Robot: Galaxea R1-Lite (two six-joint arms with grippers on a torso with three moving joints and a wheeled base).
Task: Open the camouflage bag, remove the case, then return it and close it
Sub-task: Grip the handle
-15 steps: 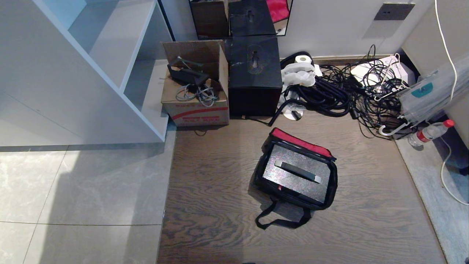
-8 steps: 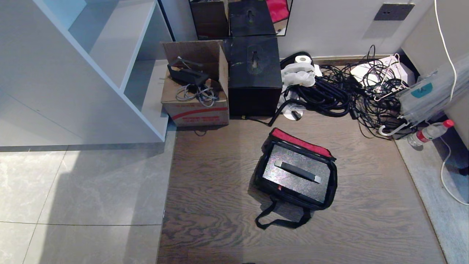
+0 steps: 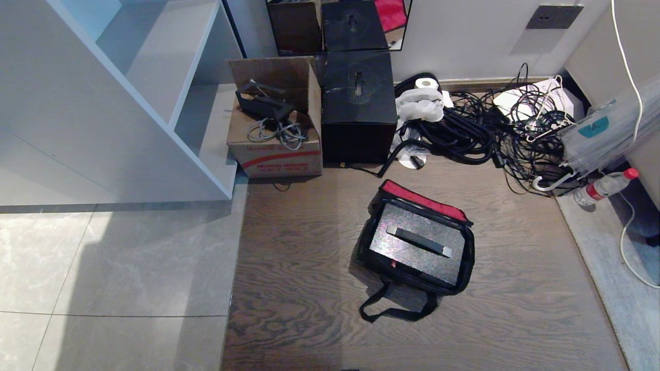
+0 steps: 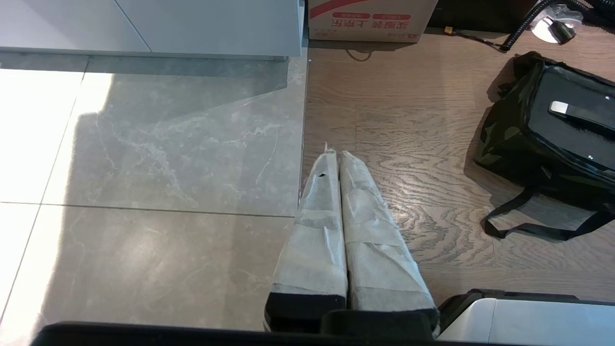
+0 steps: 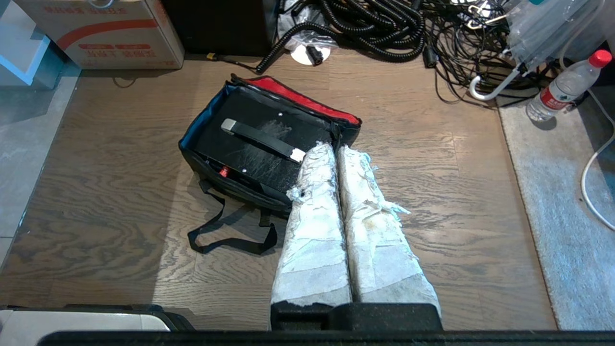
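While the boxy soft camouflage bag [image 3: 415, 250] with black trim and a red inner lid edge lies open on the brown wood-grain floor [image 3: 304, 268], the black speckled rectangular hard case [image 3: 417, 248] with its bar handle sits inside it, handle up. Its lid is folded back toward the wall and one black strap loops out on the floor at the near side. Across the last second nothing in the head view has shifted: bag and case lie exactly as before, and neither arm shows there. I judge that the case is either not yet taken out or already returned, and the frames do not settle which; closing the lid remains to be done in any case.

Seen from its own wrist camera, the right gripper [image 5: 334, 148], its fingers wrapped in pale tape, hangs above the floor just beside the bag's near corner, its fingers pressed together, holding nothing and touching nothing. Well to the left of the bag, the left gripper [image 4: 334, 154] is parked over the seam between wood and grey tile, fingers likewise together and empty.

Behind stand a cardboard box [image 3: 276, 131] and a taller black box [image 3: 358, 105]
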